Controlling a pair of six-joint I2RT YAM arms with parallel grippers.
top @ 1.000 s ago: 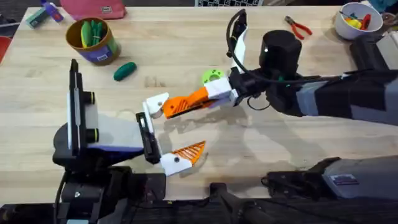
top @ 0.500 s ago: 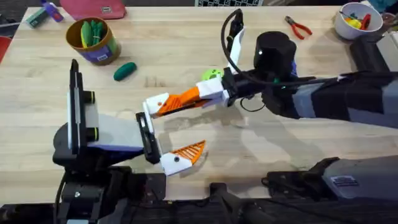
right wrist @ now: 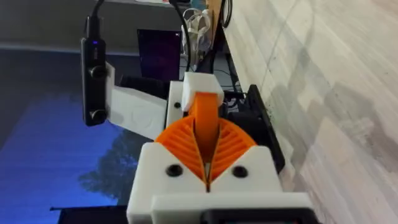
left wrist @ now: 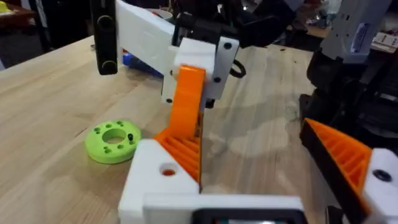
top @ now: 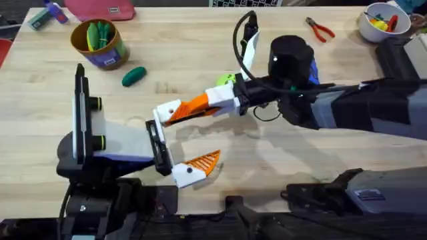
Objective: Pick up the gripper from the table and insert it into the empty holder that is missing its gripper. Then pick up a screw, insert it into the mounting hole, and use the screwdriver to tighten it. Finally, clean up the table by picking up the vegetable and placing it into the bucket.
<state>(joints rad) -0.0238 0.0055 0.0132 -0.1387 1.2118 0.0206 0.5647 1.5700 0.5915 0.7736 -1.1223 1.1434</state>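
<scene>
My right gripper [top: 190, 110] reaches across the middle, shut on the orange ribbed gripper [right wrist: 206, 118]. Its black end is hidden. That piece [left wrist: 186, 99] meets the empty holder [top: 168, 109], the far white finger base of my left gripper [top: 193, 137], which is open. The holder [left wrist: 163, 180] shows an orange-filled hole in the left wrist view. The left arm's near finger [top: 200, 163] carries its own orange tip. The dark green vegetable [top: 133, 75] lies beside the bucket [top: 100, 43] at the far left. A blue cylinder [left wrist: 140, 62], perhaps the screwdriver, is mostly hidden behind the right arm. The screw is out of view.
A bright green disc with holes [left wrist: 112, 134] lies just beyond the right gripper. Red-handled pliers [top: 320, 28] and a white bowl of colourful items [top: 380, 20] are at the far right. A pink pouch [top: 100, 8] sits at the far left edge.
The right arm has shifted left and slightly toward the bases, pushing the orange piece further toward the holder. The left arm has stayed still.
</scene>
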